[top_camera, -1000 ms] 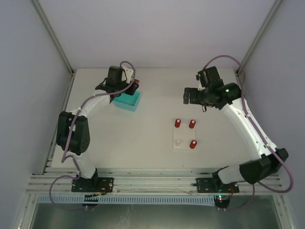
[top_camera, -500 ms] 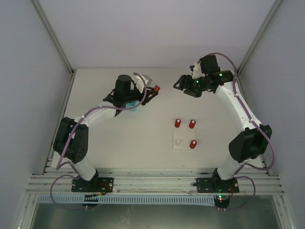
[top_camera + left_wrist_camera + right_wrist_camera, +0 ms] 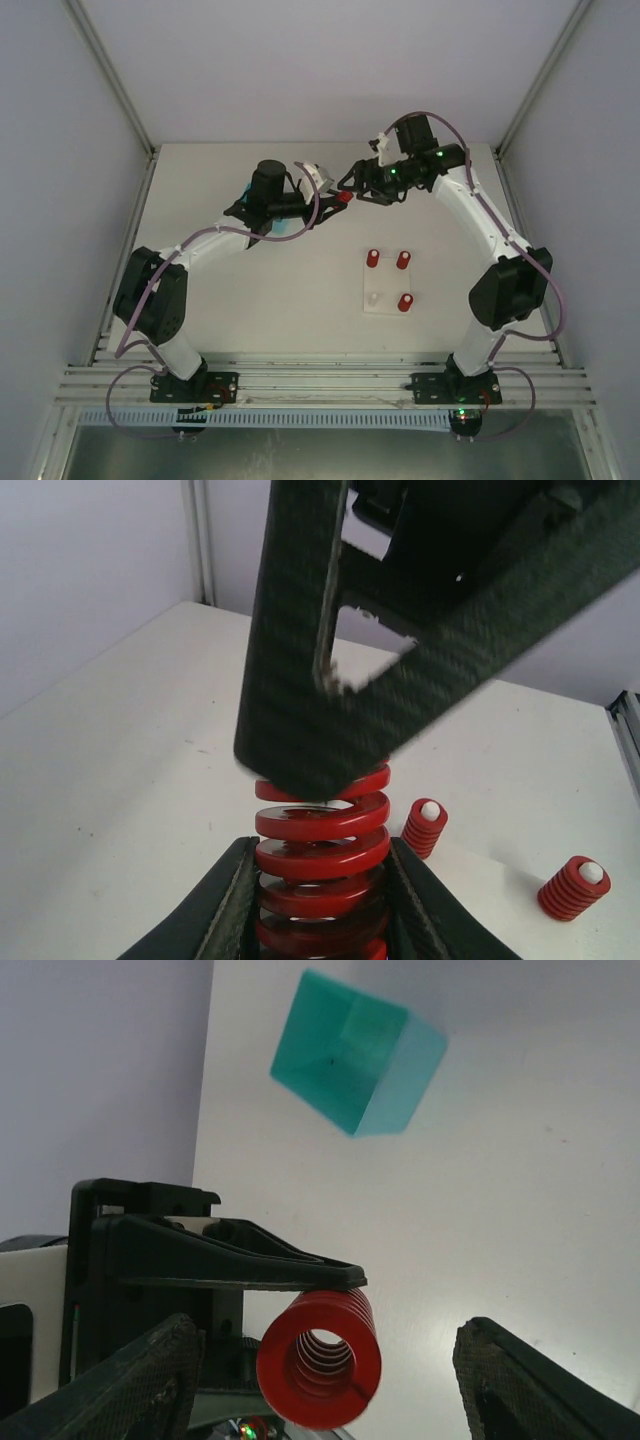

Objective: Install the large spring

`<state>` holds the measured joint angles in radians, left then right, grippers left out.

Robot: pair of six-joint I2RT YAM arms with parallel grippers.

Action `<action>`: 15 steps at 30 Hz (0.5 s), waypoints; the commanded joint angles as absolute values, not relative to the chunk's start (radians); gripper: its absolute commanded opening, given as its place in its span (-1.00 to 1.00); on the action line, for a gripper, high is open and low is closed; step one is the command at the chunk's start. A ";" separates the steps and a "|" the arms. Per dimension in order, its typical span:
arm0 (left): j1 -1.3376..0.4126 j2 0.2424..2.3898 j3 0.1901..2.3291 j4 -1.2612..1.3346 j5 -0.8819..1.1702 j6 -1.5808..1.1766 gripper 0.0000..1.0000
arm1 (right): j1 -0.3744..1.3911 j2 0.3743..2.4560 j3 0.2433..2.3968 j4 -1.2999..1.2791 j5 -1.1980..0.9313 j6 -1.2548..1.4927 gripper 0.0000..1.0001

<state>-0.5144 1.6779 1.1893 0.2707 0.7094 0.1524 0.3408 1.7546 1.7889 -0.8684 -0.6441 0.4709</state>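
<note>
Left claw (image 3: 320,905) is clamped on the large spring (image 3: 322,830), with its pads on the lower coils. That leaves the upper end sticking out free, bare for the other arm to take, I'd say. Right claw (image 3: 330,1335) is spread wide with nothing in it, one finger on either side of that free end. I can't tell whether a finger touches the coils. The two meet in the air, clear of the table (image 3: 250,300), which looks to me like a hand-over.

Just behind the left claw, partly under its wrist, sits the teal bin (image 3: 358,1050). Further out, on the arm-base side of both claws, is the white base plate (image 3: 386,283) with four pegs. Three carry small springs (image 3: 403,260). The fourth is a bare peg (image 3: 372,298), my guess for the big one's seat.

Count: one large spring, three small, one bin, one plate.
</note>
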 commanded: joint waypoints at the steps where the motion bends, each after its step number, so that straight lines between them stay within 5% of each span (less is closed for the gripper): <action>1: -0.515 1.672 1.233 0.290 0.767 0.187 -0.86 | 0.361 1.775 1.829 -0.892 -0.689 0.447 0.41; 10: -0.514 1.669 1.233 0.290 0.762 0.196 -0.86 | 0.379 1.784 1.822 -0.905 -0.732 0.430 0.08; 15: -0.515 1.669 1.225 0.289 0.742 0.198 -0.82 | 0.380 1.772 1.810 -0.896 -0.744 0.423 -0.55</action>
